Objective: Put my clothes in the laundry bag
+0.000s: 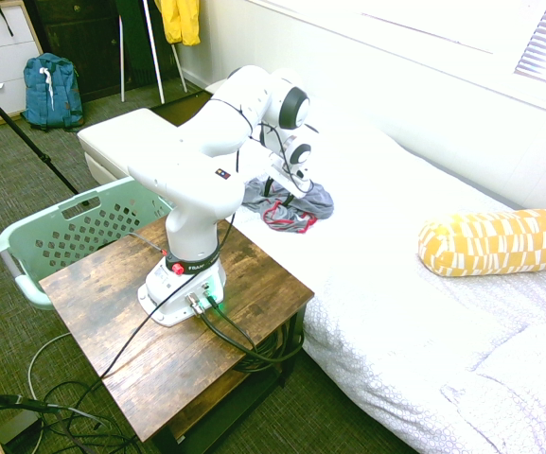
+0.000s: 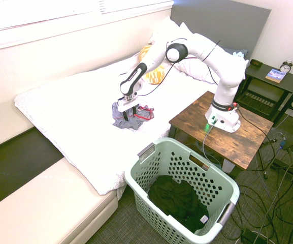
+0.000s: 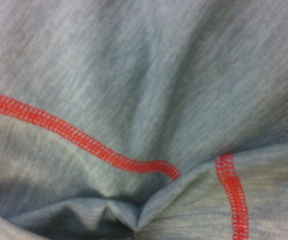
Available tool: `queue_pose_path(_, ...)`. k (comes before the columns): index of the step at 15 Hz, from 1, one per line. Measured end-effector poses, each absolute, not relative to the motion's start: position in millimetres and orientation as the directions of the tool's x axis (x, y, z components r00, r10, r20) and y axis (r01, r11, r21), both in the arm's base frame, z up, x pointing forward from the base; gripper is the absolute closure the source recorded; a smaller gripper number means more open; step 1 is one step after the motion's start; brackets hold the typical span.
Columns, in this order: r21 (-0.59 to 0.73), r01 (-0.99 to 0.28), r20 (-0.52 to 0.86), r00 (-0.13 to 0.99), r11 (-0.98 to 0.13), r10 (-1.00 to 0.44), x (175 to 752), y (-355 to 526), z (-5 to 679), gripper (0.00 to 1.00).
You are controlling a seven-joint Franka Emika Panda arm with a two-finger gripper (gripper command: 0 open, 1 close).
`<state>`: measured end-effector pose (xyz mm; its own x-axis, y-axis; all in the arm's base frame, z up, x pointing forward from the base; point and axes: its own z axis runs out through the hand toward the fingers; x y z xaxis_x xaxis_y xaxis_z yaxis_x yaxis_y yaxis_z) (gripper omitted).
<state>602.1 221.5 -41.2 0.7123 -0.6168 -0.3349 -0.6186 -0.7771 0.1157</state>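
- The basket [image 2: 184, 195] is sitting on the floor beside the table [image 2: 240, 140], holding 1 dark garment [image 2: 179, 201].
- The clothes [image 2: 128, 118] are lying crumpled on the white bed [image 2: 75, 117].
- The gripper [image 2: 129, 113] is pressing down into the clothes; whether its fingers are gripping the fabric, I cannot tell.
- The yellow pillow [image 2: 154, 71] is lying farther up the bed.

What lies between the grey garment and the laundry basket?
Only bare white bedding, running to the mattress edge; nothing else sits between the grey garment and the basket. The second exterior view shows this best.
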Motion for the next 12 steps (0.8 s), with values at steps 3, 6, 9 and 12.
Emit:
queue_pose_path(3, 0.118, -0.615, -0.338, 0.713, -0.779, -0.614, 600.2, 221.1, -42.6, 1.0)
queue_pose_path(6, 0.12, -0.613, -0.339, 0.714, -0.781, -0.613, 599.1, 220.6, -43.7, 1.0)
queue_pose_path(9, 0.12, -0.615, -0.341, 0.711, -0.779, -0.615, 599.0, 219.3, -44.1, 1.0)
queue_pose_path(12, 0.119, -0.621, -0.345, 0.706, -0.775, -0.619, 599.3, 218.2, -44.1, 1.0)
